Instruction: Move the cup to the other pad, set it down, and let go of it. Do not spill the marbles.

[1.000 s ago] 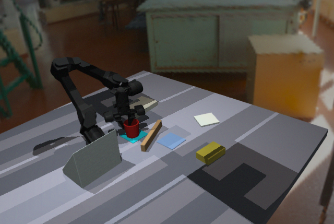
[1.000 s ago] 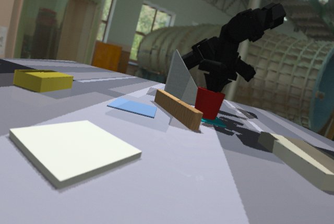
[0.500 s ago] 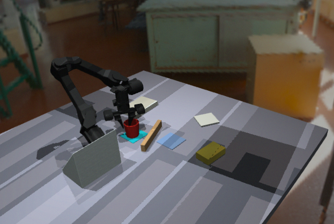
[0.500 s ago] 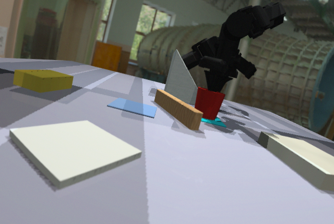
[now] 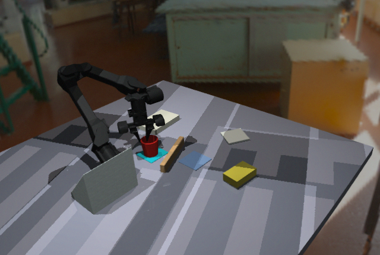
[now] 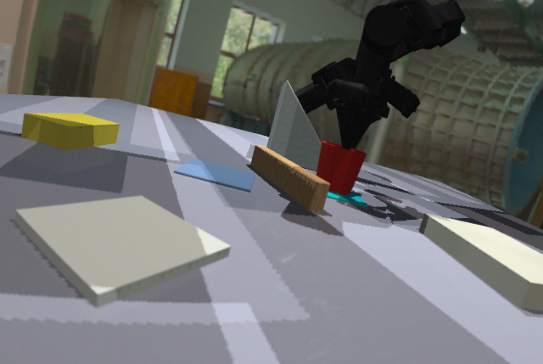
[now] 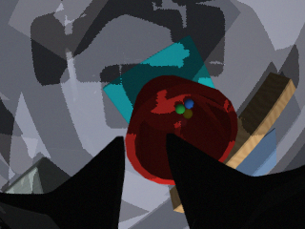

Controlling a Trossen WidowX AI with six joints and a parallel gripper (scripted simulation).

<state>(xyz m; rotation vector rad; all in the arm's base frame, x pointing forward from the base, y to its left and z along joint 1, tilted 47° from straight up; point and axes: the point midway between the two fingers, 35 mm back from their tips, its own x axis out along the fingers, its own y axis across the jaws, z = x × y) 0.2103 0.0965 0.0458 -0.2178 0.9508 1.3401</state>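
My end effector (image 5: 148,137) straddles the cup (image 5: 149,147) rim, slackened and gripping nothing. The cup stands upright on the teal pad (image 5: 160,154), marbles (image 7: 185,109) inside; if teal is the goal, only withdrawal remains

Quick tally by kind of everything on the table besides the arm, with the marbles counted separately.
Cup: 1, red
Marbles in the cup: 3 visible
Flat pads: 2, teal and blue
Pale slabs: 2
Wooden bar: 1
Yellow block: 1
Grey wedge: 1
Total: 11
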